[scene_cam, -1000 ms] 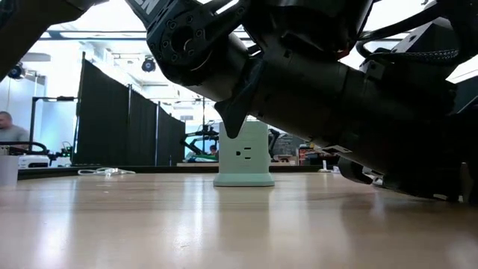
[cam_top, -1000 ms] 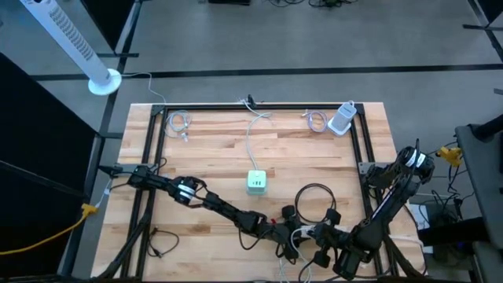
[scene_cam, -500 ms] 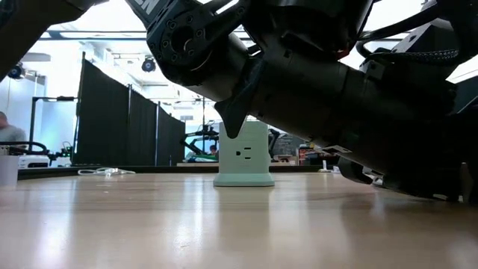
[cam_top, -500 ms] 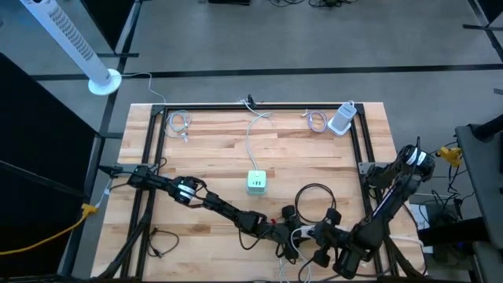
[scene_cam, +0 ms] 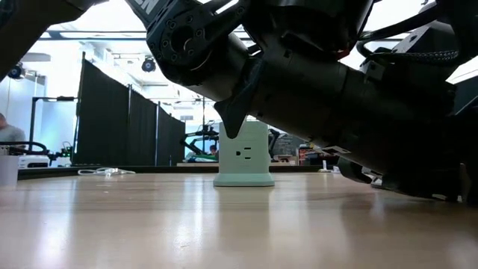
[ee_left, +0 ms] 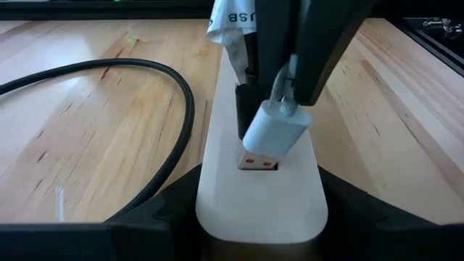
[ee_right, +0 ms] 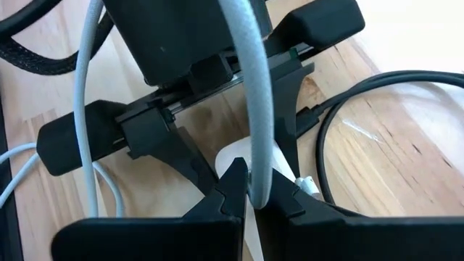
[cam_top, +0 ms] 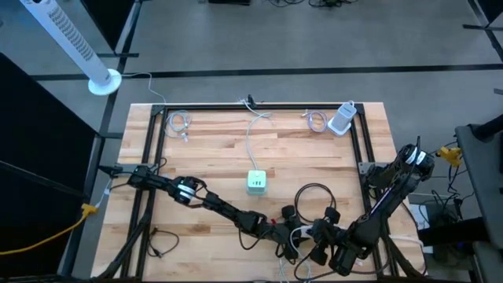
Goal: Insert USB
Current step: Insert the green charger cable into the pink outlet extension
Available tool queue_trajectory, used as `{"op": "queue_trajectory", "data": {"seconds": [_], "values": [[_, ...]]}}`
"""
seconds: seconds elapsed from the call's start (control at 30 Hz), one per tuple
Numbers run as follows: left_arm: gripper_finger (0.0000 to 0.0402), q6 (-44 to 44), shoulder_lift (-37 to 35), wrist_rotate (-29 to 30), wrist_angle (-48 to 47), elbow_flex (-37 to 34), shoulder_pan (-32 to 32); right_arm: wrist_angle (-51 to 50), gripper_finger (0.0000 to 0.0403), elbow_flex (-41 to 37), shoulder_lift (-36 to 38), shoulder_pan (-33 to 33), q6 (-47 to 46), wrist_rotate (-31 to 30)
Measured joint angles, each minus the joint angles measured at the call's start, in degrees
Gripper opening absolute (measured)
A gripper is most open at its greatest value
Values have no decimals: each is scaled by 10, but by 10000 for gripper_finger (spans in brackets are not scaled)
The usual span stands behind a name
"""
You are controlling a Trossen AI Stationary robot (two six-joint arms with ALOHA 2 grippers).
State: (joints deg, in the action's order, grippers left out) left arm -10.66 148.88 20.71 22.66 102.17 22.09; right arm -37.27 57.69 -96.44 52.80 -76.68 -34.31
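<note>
A small white USB plug (ee_left: pixel 272 133) hung just above the open port (ee_left: pixel 257 162) of a white power strip (ee_left: pixel 261 192) lying flat near the front edge of the wooden table (cam_top: pixel 212 149). The plug's metal tip pointed down at the port, tilted a little and not yet seated. The plug looked light and rigid, its moulded shell smooth and likely slippery. Its pale cable (ee_right: pixel 250 87) looked soft and springy, so a hold on the cable alone would probably let the plug swing; the firmer hold seemed to be the shell's flat sides, close behind the metal tip.

The right gripper (ee_right: pixel 250 190) was pinched closed on the cable just behind the plug. The left gripper (ee_left: pixel 257 217) straddled the strip with both fingers against its sides, steadying it. A black cable (ee_left: pixel 109 109) looped beside the strip.
</note>
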Motion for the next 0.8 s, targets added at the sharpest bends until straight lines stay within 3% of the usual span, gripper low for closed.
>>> {"op": "queue_trajectory", "data": {"seconds": [0.8], "values": [[192, 5, 0, 0, 0, 0, 1, -12, 0, 1, 28, -32, -6, 91]]}}
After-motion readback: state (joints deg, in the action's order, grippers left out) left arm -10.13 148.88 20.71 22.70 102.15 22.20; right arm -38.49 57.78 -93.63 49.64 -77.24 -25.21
